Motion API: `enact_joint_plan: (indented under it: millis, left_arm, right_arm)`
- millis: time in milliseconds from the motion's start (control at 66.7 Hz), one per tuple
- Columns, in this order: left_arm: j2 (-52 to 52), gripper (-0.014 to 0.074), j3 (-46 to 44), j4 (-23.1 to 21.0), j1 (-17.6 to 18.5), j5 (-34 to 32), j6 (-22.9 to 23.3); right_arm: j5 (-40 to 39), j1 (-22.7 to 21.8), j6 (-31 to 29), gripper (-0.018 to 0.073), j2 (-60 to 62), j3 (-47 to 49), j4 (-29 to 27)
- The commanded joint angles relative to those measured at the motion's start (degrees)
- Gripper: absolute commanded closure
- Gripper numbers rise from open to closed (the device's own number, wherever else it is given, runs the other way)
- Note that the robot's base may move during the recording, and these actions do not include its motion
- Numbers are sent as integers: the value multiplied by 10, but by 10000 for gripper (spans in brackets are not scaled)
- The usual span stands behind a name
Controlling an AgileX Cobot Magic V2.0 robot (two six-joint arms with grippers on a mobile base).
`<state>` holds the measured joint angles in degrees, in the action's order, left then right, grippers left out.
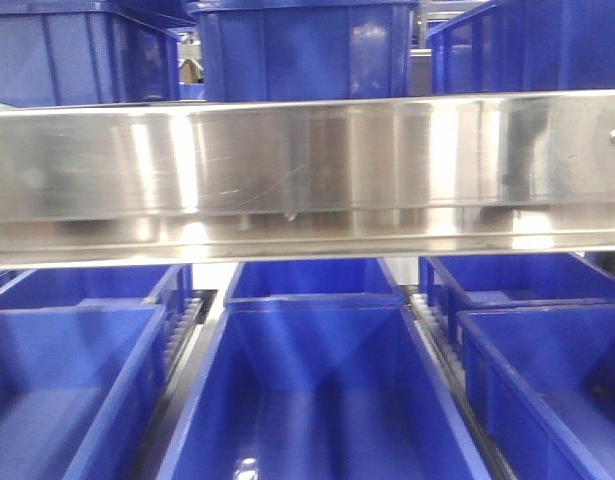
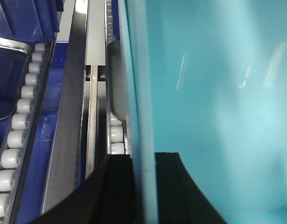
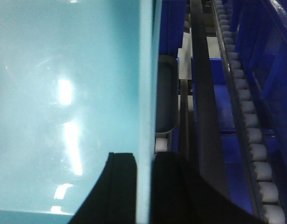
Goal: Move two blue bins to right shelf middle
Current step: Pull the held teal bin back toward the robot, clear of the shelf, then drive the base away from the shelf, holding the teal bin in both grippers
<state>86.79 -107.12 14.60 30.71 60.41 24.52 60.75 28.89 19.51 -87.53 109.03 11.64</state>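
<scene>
A pale sky-blue bin fills both wrist views, and I look down into its smooth inside (image 2: 213, 93) (image 3: 64, 93). My left gripper (image 2: 143, 161) is shut on its left wall (image 2: 138, 93), one black finger (image 2: 120, 186) outside and one inside. My right gripper (image 3: 144, 158) is shut on the right wall (image 3: 147, 70) in the same way. In the front view the grippers are out of sight. The long bin in the middle lane (image 1: 327, 400) looks deep blue there. I cannot tell which of the bins is the second one.
A shiny steel shelf beam (image 1: 307, 170) crosses the front view, with dark blue bins (image 1: 297, 50) on the level above. More blue bins (image 1: 67, 390) (image 1: 547, 380) flank the middle lane. White roller tracks (image 2: 15, 126) (image 3: 248, 126) and grey rails (image 2: 71, 116) run beside the held bin.
</scene>
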Motion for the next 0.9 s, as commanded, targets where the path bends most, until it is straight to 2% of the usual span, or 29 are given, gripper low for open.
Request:
enact_joint_plan:
  millis: [0,285,884]
  left_arm:
    - [-6,707,-10,-23,3,-76,-6]
    - [-3,707,-10,-12,3,-136,-6]
    - [-2,707,-10,-9,3,-139,-6]
  right_arm:
    - [-73,3,-10,726,14,12,-21]
    - [-73,3,-10,726,14,12,-21]
    - [-73,3,-10,726,14,12,-21]
